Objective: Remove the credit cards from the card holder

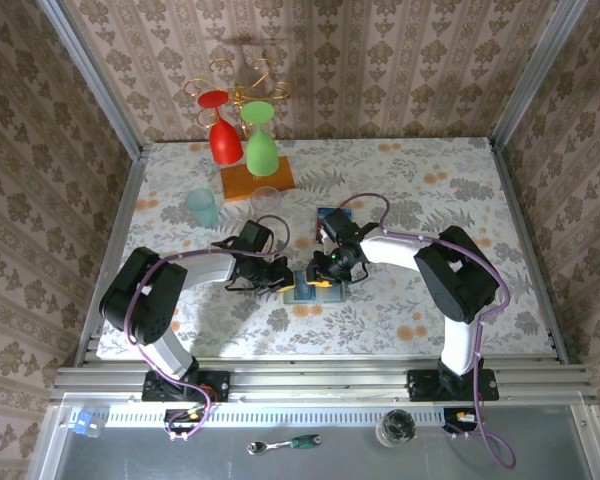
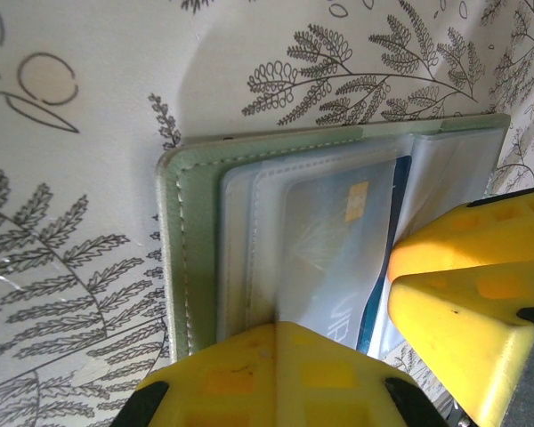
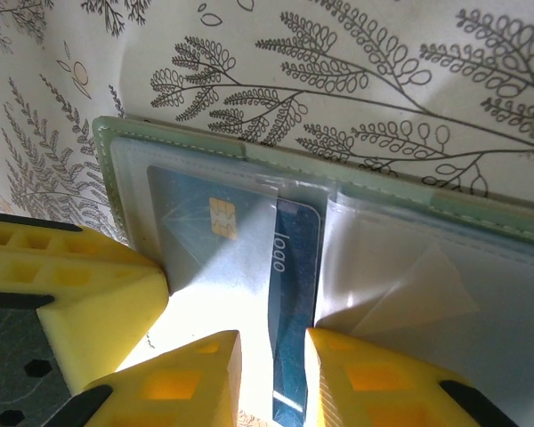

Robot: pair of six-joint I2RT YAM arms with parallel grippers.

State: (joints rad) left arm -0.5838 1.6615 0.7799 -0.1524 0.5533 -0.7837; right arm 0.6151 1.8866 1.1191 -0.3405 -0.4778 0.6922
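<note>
Your left gripper (image 2: 276, 356) is pressed together, its yellow tips down on the near edge of the open card holder (image 2: 191, 231), on the panel that carries the blue card (image 2: 338, 258). Just to its right, your right gripper (image 3: 273, 356) has its fingers (image 3: 196, 378) a little spread, and the bare dark strip of the blue card (image 3: 294, 267) runs between them. A bright gap shows between the strip and one finger, so the card is not pinched. The rest of that card, chip included, sits under the pocket's clear film. The holder lies flat and open directly under both grippers on the fern-print table (image 3: 383, 80). From above, the two grippers' tips are a little apart over it. Well beyond them stands a pale blue cup (image 1: 203, 207).
</note>
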